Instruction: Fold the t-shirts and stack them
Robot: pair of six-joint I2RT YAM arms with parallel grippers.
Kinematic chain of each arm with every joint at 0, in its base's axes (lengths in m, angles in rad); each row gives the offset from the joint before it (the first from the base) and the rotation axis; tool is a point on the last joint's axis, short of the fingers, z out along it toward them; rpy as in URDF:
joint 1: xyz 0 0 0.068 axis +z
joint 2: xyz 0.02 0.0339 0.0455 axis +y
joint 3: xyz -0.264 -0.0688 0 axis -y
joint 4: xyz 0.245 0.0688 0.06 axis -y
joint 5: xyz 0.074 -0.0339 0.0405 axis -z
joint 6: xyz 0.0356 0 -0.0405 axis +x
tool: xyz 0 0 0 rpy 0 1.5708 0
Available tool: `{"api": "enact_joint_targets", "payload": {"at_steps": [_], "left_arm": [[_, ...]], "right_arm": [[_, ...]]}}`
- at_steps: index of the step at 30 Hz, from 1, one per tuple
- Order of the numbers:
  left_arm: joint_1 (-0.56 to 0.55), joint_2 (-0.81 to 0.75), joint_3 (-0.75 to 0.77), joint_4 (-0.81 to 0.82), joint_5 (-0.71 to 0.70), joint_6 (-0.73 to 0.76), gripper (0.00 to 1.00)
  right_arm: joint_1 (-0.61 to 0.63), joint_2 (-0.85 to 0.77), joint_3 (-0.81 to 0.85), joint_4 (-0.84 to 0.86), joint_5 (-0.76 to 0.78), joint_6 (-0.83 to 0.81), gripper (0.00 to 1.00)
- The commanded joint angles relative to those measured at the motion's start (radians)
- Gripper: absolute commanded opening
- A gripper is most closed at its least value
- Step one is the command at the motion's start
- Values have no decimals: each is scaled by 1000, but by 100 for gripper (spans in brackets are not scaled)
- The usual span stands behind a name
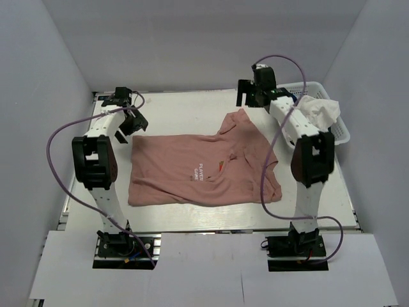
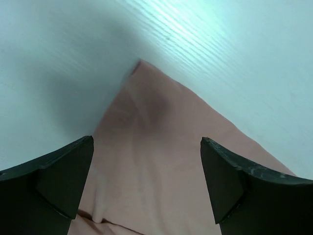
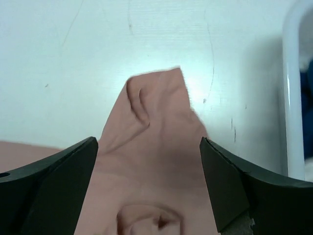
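Dusty-pink t-shirt (image 1: 192, 173) flat on tabletop (image 1: 179, 109), long axis left-right, hem left, collar right. Print reads "PLAYER". Left claw (image 2: 146, 142), right claw (image 3: 148, 141) wide, empty.

large t-shirt (image 1: 192, 173) on table (image 1: 185, 112) centre | basket (image 1: 343, 132) right-rear, second t-shirt (image 1: 319, 110) inside

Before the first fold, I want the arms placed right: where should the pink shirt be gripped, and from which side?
Probably by its far edge: the hem corner below the open left gripper and the sleeve tip below the open right gripper. Come straight down from above; the pink shirt lies flat on the table, and both points stick out clear.
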Motion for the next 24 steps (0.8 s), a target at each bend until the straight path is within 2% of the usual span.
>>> {"api": "enact_joint_targets", "payload": {"at_steps": [1, 3, 7, 12, 14, 18, 19, 20, 22, 23, 24], "left_arm": [[10, 24, 62, -44, -38, 16, 100], [19, 59, 77, -44, -38, 16, 100], [28, 168, 135, -44, -38, 16, 100], [29, 222, 157, -44, -38, 16, 100], [38, 236, 157, -33, -29, 16, 98], [38, 245, 117, -9, -9, 33, 73], [38, 245, 117, -9, -9, 33, 61], [38, 245, 117, -9, -9, 42, 57], [38, 245, 96, 1, 0, 42, 48], [38, 236, 95, 1, 11, 51, 36], [38, 227, 73, 1, 20, 52, 29]], "right_arm": [[-20, 151, 209, -15, -34, -118, 90], [-20, 272, 306, -29, -48, -132, 90], [-28, 394, 436, -26, -45, -158, 89], [-33, 457, 431, 29, -84, -143, 80], [-37, 501, 455, 20, -90, -131, 72], [-39, 552, 471, 26, -137, -111, 56], [-40, 561, 474, 26, -154, -107, 49], [-39, 564, 472, 22, -156, -101, 41], [-36, 564, 452, 19, -159, -98, 37], [-36, 558, 446, 16, -162, -98, 30], [-36, 556, 434, 11, -163, -94, 23]]}}
